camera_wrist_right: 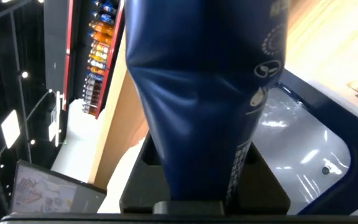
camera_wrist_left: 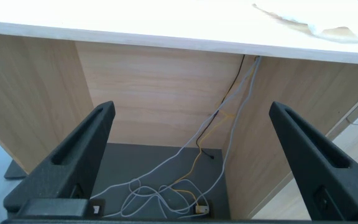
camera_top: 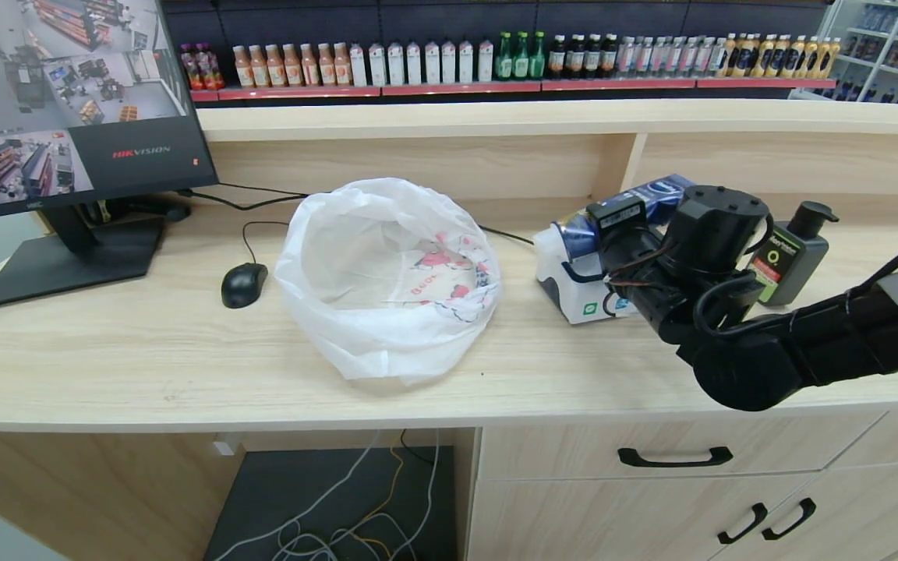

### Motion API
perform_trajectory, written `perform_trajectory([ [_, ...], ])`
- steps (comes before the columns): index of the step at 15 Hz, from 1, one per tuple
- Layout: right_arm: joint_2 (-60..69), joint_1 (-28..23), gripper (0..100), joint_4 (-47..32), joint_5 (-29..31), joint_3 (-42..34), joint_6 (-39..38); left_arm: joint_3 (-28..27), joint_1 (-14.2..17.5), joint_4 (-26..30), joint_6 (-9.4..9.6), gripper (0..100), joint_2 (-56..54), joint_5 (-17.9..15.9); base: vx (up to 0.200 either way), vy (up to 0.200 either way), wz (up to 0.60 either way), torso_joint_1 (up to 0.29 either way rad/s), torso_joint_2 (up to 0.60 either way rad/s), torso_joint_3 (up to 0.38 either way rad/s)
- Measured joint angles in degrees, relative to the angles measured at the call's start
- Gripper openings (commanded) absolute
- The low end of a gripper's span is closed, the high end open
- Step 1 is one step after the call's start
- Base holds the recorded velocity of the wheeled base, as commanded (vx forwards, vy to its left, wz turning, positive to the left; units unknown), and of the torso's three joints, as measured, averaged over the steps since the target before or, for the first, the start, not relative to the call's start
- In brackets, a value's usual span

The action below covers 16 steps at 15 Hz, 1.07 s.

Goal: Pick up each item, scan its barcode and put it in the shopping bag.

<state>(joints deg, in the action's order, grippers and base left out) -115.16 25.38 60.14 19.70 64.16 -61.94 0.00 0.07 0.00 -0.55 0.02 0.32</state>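
Blue pouch (camera_wrist_right: 197,93) is sitting clamped in the right gripper (camera_top: 620,234), long axis pointing away from the wrist, over what appears to be the white barcode scanner (camera_top: 574,300), the open shopping bag (camera_top: 316,312) lying to that gripper's left; the left gripper (camera_wrist_left: 191,112) is hanging wide apart in front of the counter (camera_top: 106,351).
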Motion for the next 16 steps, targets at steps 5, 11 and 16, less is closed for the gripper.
perform_trajectory([
  [5,-0.74,-0.24,0,0.11,-0.09,0.09,-0.05,0.0,0.0,0.0,0.0,100,0.0,0.0,0.0,0.0,0.0,0.0,0.0,0.0],
  [11,-1.07,-0.88,0,0.13,-0.22,0.17,-0.05,0.0,0.0,0.0,-0.02,100,0.0,0.0,0.0,0.0,0.0,0.0,0.0,0.0],
  [16,-1.12,-2.06,0,0.02,-0.29,0.23,-0.9,0.0,0.0,0.0,0.0,100,0.0,0.0,0.0,0.0,0.0,0.0,0.0,0.0],
])
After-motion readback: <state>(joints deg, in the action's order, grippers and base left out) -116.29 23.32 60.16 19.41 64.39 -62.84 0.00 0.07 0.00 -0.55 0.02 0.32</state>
